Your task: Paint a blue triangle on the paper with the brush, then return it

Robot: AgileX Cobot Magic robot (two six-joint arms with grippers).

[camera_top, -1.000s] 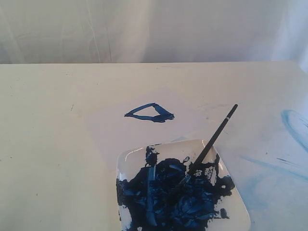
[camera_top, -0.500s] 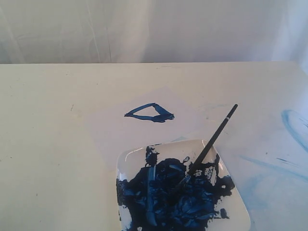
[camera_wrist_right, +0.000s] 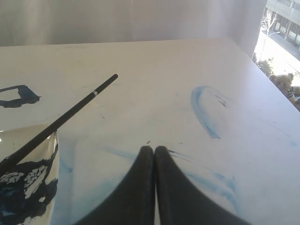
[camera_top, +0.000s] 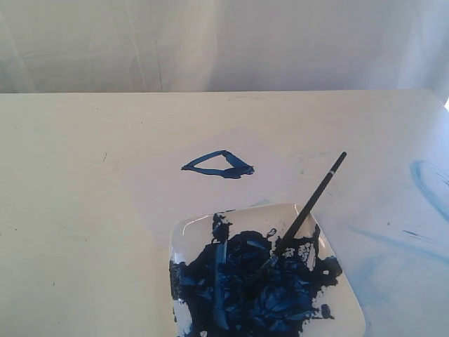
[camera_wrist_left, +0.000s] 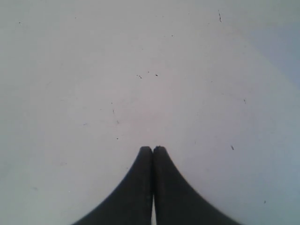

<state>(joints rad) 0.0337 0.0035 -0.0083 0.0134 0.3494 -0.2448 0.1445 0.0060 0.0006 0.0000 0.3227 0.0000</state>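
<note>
A small dark-blue triangle [camera_top: 219, 165] is painted on the pale paper [camera_top: 175, 189] lying on the cream table. The black-handled brush [camera_top: 309, 205] leans with its bristles in the blue paint on the white plate [camera_top: 344, 295], handle pointing up and away; nothing holds it. In the right wrist view the brush [camera_wrist_right: 61, 122] crosses the plate's edge [camera_wrist_right: 51, 140] and part of the triangle [camera_wrist_right: 18, 96] shows. My right gripper [camera_wrist_right: 154, 149] is shut and empty over the smeared table. My left gripper [camera_wrist_left: 153, 149] is shut and empty over bare table. Neither arm shows in the exterior view.
Faint light-blue smears [camera_top: 428, 182] mark the table to the right of the plate, also seen in the right wrist view as a curved smear [camera_wrist_right: 204, 110]. A big dark-blue paint blob [camera_top: 252, 281] covers most of the plate. White curtain behind the table.
</note>
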